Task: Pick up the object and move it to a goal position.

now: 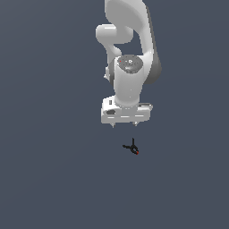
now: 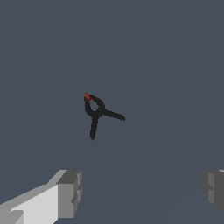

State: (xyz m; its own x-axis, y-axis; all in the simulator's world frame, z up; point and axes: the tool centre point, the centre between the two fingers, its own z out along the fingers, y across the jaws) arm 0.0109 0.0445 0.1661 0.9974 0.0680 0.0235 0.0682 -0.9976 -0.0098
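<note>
You had the tabletop (image 1: 44, 179) as one plain dark grey surface filling both views, with no edge showing. Above it the white arm (image 1: 129, 76) ran out of the exterior view at the top, so its base was cut off from you.

The gripper (image 1: 123, 126) hung below the arm in the exterior view, and only two small tips of its fingers (image 1: 112, 125) poked out under the white body. In the wrist view you saw the fingers (image 2: 70, 192) set wide apart, with nothing between them; one was cut off by the frame's edge.

The object (image 1: 131, 148) lay alone on the tabletop, just below the gripper in the exterior view and slightly toward that view's right, clear of both fingers. In the wrist view the object (image 2: 97, 113) showed as a small ring with a red tip at one end and two thin prongs splaying away from the other end. Its long axis ran from the red tip through the ring and out between the prongs. In the exterior view the red tip pointed away from the gripper, toward the lower right. It was too small for you to make out finer detail there.
</note>
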